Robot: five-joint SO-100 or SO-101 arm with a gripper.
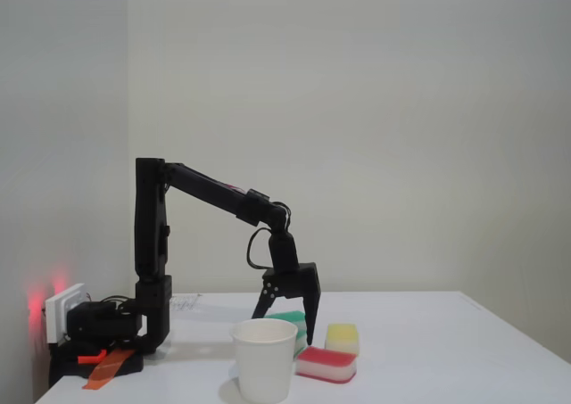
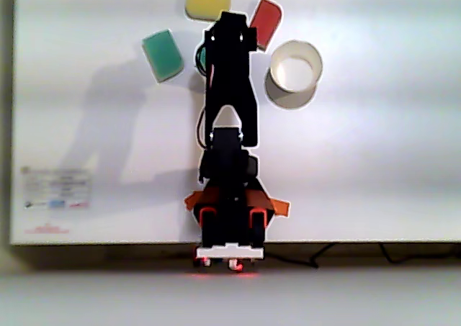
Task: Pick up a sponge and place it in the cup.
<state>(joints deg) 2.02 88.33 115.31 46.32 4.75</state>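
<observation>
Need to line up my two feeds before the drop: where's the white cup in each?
Fixed view: the cup stands front and centre, left of the red-and-white sponge.
Other view: the cup lies upper right of the arm, beside the red sponge.
Shared landmark: yellow sponge.

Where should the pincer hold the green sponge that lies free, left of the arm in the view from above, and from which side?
Probably from above, across the two long edges of the green sponge: it lies flat, slightly turned, with free table around it. The pincer would need to rotate to match.
</observation>
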